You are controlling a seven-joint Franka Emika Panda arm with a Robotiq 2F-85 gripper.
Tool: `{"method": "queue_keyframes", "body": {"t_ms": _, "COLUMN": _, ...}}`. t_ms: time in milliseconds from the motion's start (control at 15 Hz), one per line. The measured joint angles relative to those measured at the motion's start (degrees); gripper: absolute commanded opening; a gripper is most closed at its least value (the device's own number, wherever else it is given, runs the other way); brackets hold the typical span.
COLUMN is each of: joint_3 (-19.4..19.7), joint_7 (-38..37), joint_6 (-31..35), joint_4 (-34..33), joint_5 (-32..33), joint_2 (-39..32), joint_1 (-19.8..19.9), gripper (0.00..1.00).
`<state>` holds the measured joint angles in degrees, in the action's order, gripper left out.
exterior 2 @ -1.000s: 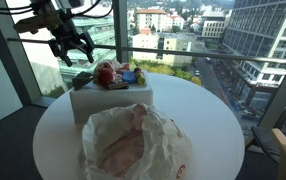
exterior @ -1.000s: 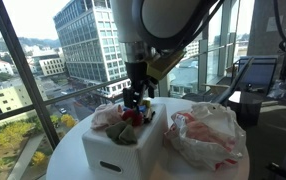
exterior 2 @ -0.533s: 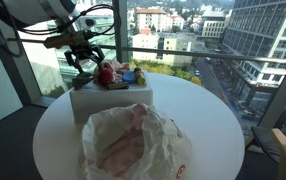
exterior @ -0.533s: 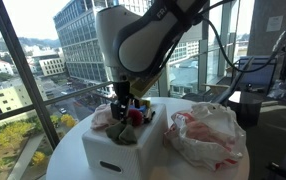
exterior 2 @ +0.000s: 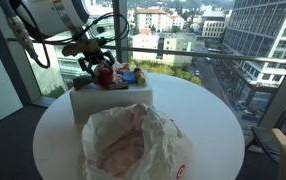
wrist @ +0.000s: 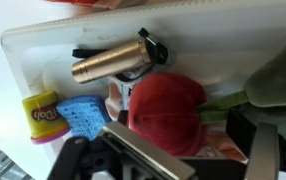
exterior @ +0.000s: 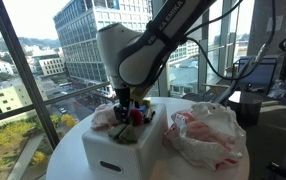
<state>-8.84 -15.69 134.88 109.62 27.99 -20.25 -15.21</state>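
My gripper (exterior: 123,103) (exterior 2: 95,65) hangs low over the far end of a white box (exterior: 113,150) (exterior 2: 108,100) with toys on top. In the wrist view its two fingers (wrist: 193,150) are spread on either side of a red plush toy (wrist: 168,105), which also shows in both exterior views (exterior 2: 105,72) (exterior: 131,117). The fingers look open and I cannot see them pressing on the toy. Beside it on the box lie a metallic cylinder (wrist: 108,65), a yellow tub (wrist: 41,115), a blue item (wrist: 83,115) and a green plush piece (wrist: 273,70).
The box stands on a round white table (exterior: 68,155) (exterior 2: 213,120) by floor-to-ceiling windows. A crumpled white plastic bag (exterior: 208,135) (exterior 2: 133,140) lies next to the box. A chair and screen (exterior: 255,75) stand behind the table.
My gripper has moved from beside and above the box to over its far end and dropped down onto the toys, around the red one.
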Motion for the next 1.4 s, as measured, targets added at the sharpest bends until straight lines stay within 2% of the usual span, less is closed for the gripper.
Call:
{"method": "queue_keyframes", "body": {"t_ms": 467, "joint_3": 0.5, "joint_7": 5.2, "joint_6": 0.7, "joint_4": -0.5, "joint_5": -3.9, "joint_2": -1.0, "joint_1": 0.0, "gripper": 0.21}}
{"method": "queue_keyframes", "body": {"t_ms": 600, "joint_3": 0.0, "joint_7": 6.1, "joint_6": 0.7, "joint_4": 0.1, "joint_5": -5.9, "joint_2": 0.1, "joint_1": 0.0, "gripper": 0.09}}
{"method": "queue_keyframes", "body": {"t_ms": 1000, "joint_3": -0.7, "joint_7": 6.0, "joint_6": 0.4, "joint_4": 2.9, "joint_5": -9.7, "joint_2": 8.5, "joint_1": 0.0, "gripper": 0.1}}
{"method": "queue_keyframes", "body": {"t_ms": 1200, "joint_3": -0.7, "joint_7": 3.7, "joint_6": -1.9, "joint_4": 6.3, "joint_5": -8.4, "joint_2": 17.0, "joint_1": -0.2, "gripper": 0.09}}
{"method": "queue_keyframes", "body": {"t_ms": 1400, "joint_3": -0.7, "joint_7": -2.1, "joint_6": -7.5, "joint_4": 11.4, "joint_5": -5.6, "joint_2": 26.8, "joint_1": 0.7, "gripper": 0.09}}
